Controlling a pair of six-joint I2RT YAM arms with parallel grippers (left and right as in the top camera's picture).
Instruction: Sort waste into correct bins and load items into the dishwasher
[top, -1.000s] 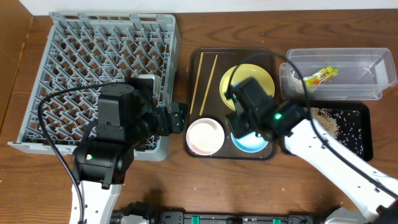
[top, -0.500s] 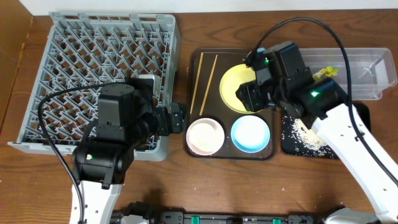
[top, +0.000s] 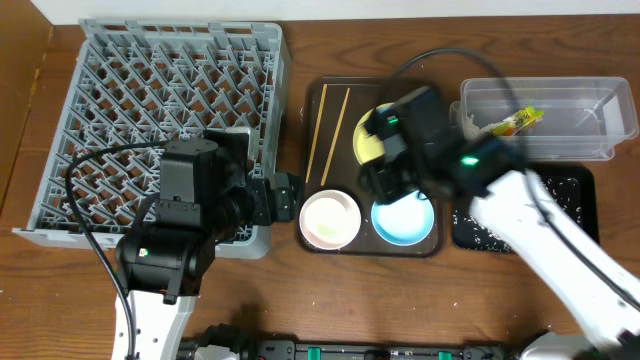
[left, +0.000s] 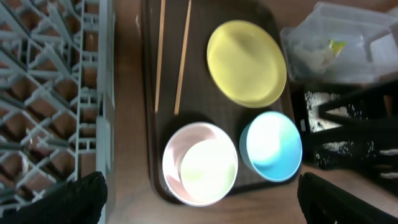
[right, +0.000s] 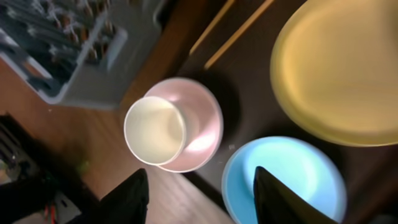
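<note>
Half open and empty, the right hand hangs just below the pink bowl, with the blue bowl at lower right.

Blurred arm, clipped dishes
The right arm is blurred, hiding part of the plate; the blue bowl beside the right pincer runs off-frame.

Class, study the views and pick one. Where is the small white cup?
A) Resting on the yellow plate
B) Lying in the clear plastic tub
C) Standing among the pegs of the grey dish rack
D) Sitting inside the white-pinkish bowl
D: in the right wrist view the small white cup sits within the rim of the white-pinkish bowl.
</note>
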